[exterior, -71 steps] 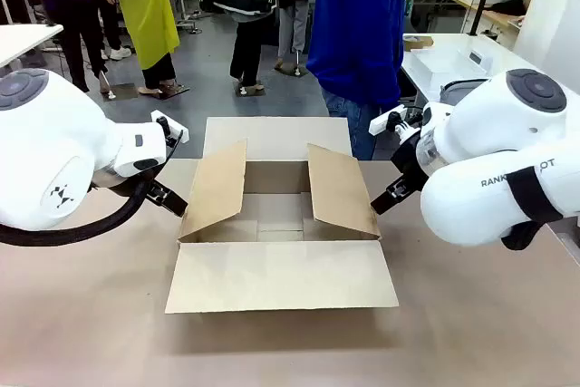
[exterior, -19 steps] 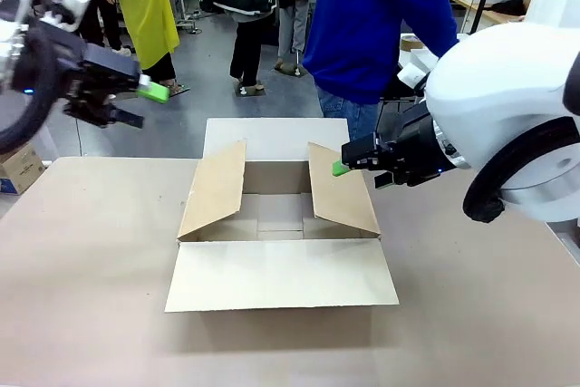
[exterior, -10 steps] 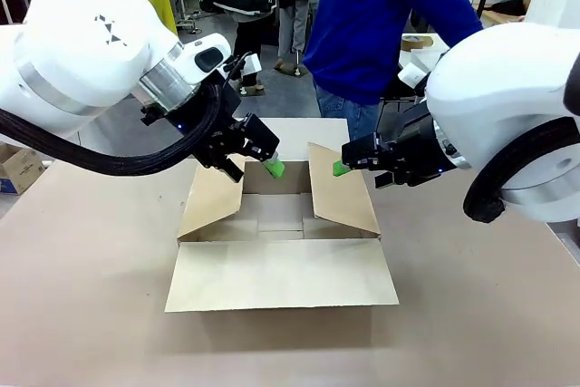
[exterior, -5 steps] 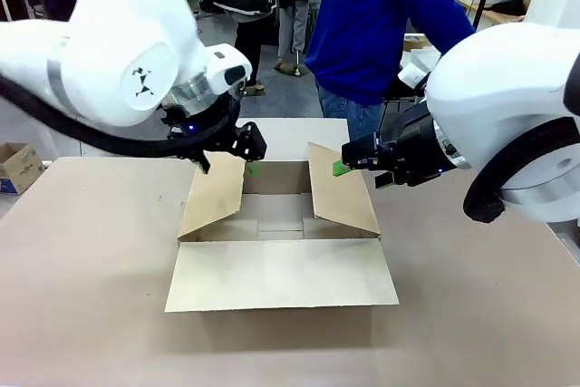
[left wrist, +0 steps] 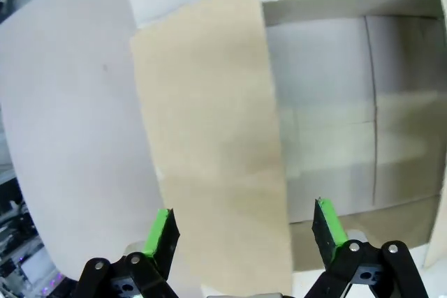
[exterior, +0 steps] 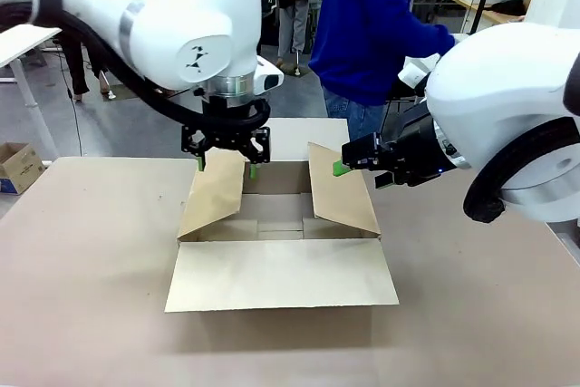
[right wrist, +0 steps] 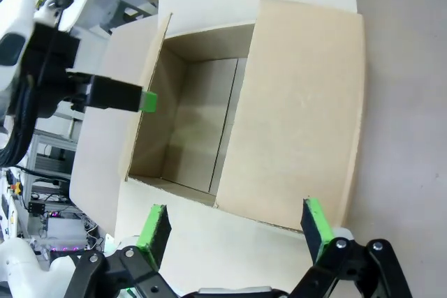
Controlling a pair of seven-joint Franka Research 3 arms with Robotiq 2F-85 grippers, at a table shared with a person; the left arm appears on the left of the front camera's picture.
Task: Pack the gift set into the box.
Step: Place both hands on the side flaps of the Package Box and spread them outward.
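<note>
The box (exterior: 281, 224) stood at the middle of the table (exterior: 91, 314), open at the top. Its near flap (exterior: 281, 275) lay flat towards me. Its far flap (exterior: 272, 136) lay flat towards the person (exterior: 372, 24) in blue at the far edge. The left flap (exterior: 216, 192) and right flap (exterior: 343, 189) stood slanted, leaning in over the opening and narrowing it. Between them showed the bare cardboard floor.

My left gripper (exterior: 226, 166) hung at the far top edge of the left flap, spread wide and grasping nothing. In the left wrist view the left gripper (left wrist: 244, 228) had the flap running between its fingers, one green pad to each side. My right gripper (exterior: 343, 168) sat at the far top corner of the right flap. In the right wrist view the right gripper (right wrist: 234, 227) was likewise spread wide and unloaded, with that flap ahead of its pads.

Table surface showed to the left, right and near side of the box. A small carton (exterior: 18, 167) stood off the table at the left.

In the front view only one pad of the right gripper could be made out. I could not tell whether any pad touched cardboard. In the left wrist view the gripper body cut off the flap end nearest the camera.
</note>
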